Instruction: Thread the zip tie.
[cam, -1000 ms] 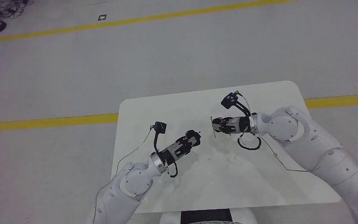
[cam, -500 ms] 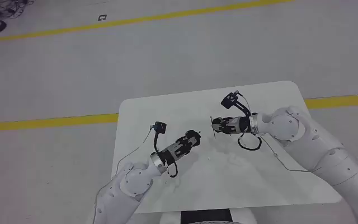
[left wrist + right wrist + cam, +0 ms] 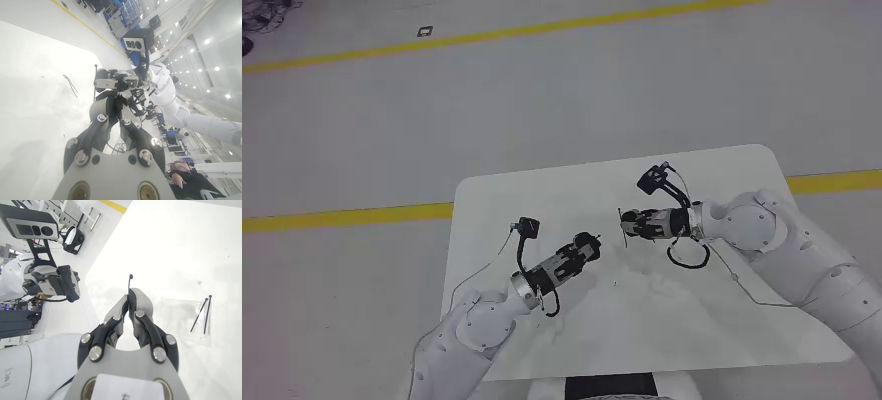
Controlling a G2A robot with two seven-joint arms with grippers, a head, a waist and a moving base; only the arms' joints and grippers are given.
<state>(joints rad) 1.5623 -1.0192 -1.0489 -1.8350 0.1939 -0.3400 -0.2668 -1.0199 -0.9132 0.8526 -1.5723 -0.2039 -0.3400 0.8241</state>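
Note:
My right gripper is shut on a thin black zip tie. The tie's head sticks out past the fingertips, above the white table. From above, that gripper hovers over the table's middle with the zip tie standing roughly upright in it. My left gripper is shut, its black pads pressed together with nothing visible between them. It sits a short way from the right gripper, tip facing tip. In the left wrist view the right gripper holds the zip tie just beyond my left fingertips.
Two spare black zip ties lie on a clear plastic bag flat on the table beside the right gripper; they appear as zip ties in the left wrist view. Table edges and a yellow floor line lie beyond.

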